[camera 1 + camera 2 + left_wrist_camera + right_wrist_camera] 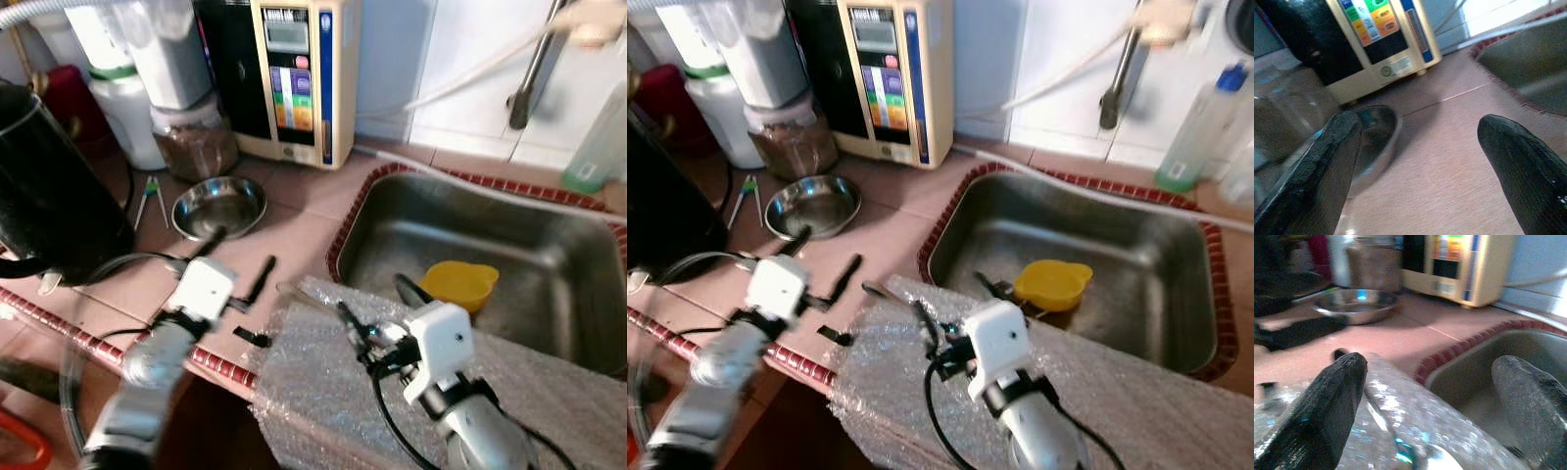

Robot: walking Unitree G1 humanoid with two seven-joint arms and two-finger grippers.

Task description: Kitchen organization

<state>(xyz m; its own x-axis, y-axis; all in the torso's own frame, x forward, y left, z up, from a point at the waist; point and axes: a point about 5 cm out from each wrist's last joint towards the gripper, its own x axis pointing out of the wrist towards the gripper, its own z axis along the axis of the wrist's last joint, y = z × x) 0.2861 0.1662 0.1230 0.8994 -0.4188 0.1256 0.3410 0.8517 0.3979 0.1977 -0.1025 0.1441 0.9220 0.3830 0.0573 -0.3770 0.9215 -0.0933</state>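
both end effectors are spread wide, the left end effector (238, 262) near the steel bowl (218, 206), the right end effector (377, 299) over bubble wrap (323, 382) beside the sink (549, 245).

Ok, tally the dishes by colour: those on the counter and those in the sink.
Silver: 1, the steel bowl on the counter.
Yellow: 1, the yellow bowl in the sink.
Total: 2
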